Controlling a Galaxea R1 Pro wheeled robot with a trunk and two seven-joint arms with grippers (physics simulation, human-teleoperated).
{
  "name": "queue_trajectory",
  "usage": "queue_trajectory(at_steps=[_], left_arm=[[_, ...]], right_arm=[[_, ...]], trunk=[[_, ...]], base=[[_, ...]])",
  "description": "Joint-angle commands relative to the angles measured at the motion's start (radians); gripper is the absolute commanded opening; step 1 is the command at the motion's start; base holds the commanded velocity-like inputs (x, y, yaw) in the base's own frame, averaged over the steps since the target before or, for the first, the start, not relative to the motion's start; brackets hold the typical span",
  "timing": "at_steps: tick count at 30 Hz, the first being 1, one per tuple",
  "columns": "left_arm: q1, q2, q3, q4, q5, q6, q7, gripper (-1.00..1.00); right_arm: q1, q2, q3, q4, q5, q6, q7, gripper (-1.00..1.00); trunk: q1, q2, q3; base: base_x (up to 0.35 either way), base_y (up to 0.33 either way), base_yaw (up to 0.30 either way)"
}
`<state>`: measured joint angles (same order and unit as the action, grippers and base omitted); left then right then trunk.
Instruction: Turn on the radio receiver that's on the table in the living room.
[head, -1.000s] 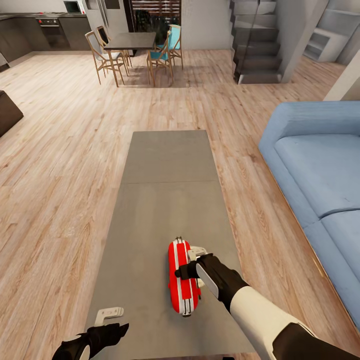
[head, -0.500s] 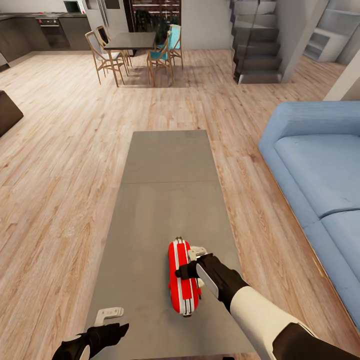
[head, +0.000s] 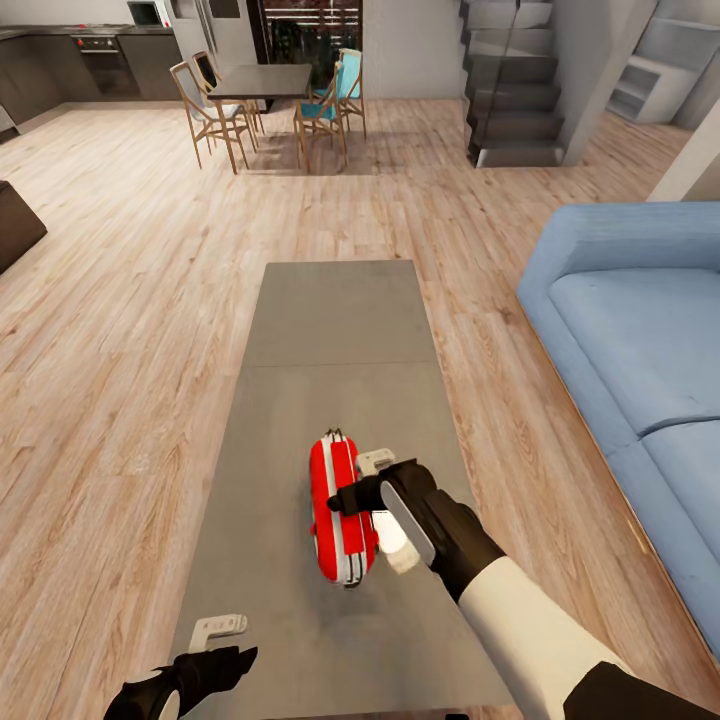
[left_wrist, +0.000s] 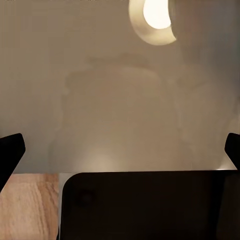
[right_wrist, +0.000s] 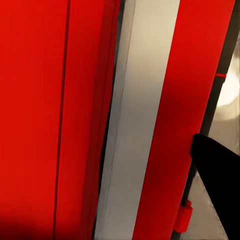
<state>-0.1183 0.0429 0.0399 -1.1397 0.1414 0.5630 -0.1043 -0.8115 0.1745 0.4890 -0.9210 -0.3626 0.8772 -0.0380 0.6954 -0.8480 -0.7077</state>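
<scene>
The right gripper (head: 352, 497), black-fingered on a white forearm, grips and holds up the small rounded red radio receiver with white stripes (head: 339, 520); how far its jaws are parted cannot be told, since the right wrist view shows just one dark fingertip (right_wrist: 217, 175) beside the radio's red and white surfaces (right_wrist: 55, 120). The left gripper (head: 215, 667) hangs low over the near left corner of the table, and in the left wrist view its two dark fingertips (left_wrist: 10, 152) stand far apart at opposite edges, so it is spread wide with nothing between them.

The radio is held just above the near half of the long matte grey-brown coffee table (head: 340, 330), roughly at mid-width. A small pale bracket-like piece (head: 218, 628) is part of the left gripper. No container is to be seen.

Around the table lies the light wood plank floor (head: 120, 330); the blue sofa (head: 640, 340) stands to the right, the dark dining table with chairs (head: 262, 85) far behind.

Compared with half a second ago, the radio and the right gripper have shifted together farther up the table and slightly left; the left gripper has stayed put.
</scene>
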Motion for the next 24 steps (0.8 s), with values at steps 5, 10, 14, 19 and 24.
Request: queue_trajectory(at_steps=[5, 10, 14, 19, 24], left_arm=[[0.0, 0.0, 0.0, 0.0, 0.002, -0.001, -0.002, 1.0], [0.0, 0.001, 0.0, -0.001, 0.007, -0.001, -0.012, 1.0], [-0.001, 0.002, 0.0, -0.039, 0.01, 0.006, -0.035, 1.0], [-0.002, 0.027, 0.0, -0.2, 0.009, 0.085, -0.291, 1.0], [-0.023, 0.065, 0.0, -0.248, 0.01, 0.165, -0.382, 1.0]], right_arm=[[0.0, 0.0, -0.007, -0.163, -0.005, 0.115, -0.032, -1.0], [0.0, 0.0, -0.027, -0.327, -0.011, 0.17, -0.037, -1.0], [0.0, 0.0, -0.037, -0.36, -0.014, 0.17, -0.03, -1.0], [0.0, -0.037, -0.036, -0.362, -0.027, 0.17, 0.038, -1.0], [0.008, -0.198, -0.022, -0.365, -0.025, 0.17, 0.245, -1.0]], trunk=[[0.0, 0.0, 0.0], [0.0, 0.0, 0.0], [0.0, 0.0, 0.0], [0.0, 0.0, 0.0], [0.0, 0.0, 0.0]], base=[[0.0, 0.0, 0.0], [0.0, 0.0, 0.0], [0.0, 0.0, 0.0], [0.0, 0.0, 0.0], [0.0, 0.0, 0.0]])
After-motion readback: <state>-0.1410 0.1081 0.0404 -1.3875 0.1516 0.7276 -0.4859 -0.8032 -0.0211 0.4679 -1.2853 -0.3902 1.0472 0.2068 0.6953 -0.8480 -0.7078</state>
